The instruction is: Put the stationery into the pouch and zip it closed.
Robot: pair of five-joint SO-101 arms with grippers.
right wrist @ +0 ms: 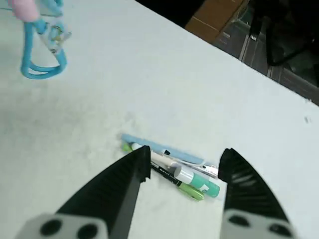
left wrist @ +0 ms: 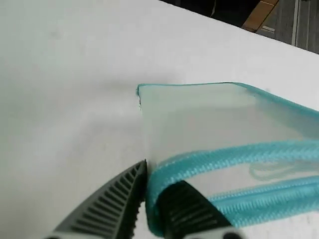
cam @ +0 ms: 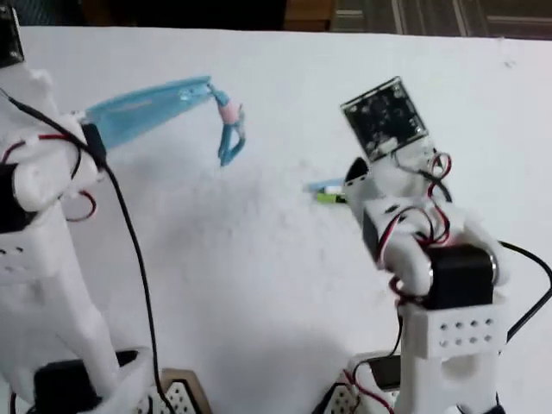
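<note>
Left end effector (left wrist: 146, 174) pinches the pouch (left wrist: 199, 119) at its zipper edge. Right end effector (right wrist: 183, 158) hangs wide open over the stationery (right wrist: 184, 175) on the desk (right wrist: 149, 74).

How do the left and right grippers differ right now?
The left gripper is shut on the pouch at its zipper edge; the right gripper is open, holding nothing. The left gripper is at the pouch; the right gripper is over the stationery, fingers framing it. Both have dark fingers.
</note>
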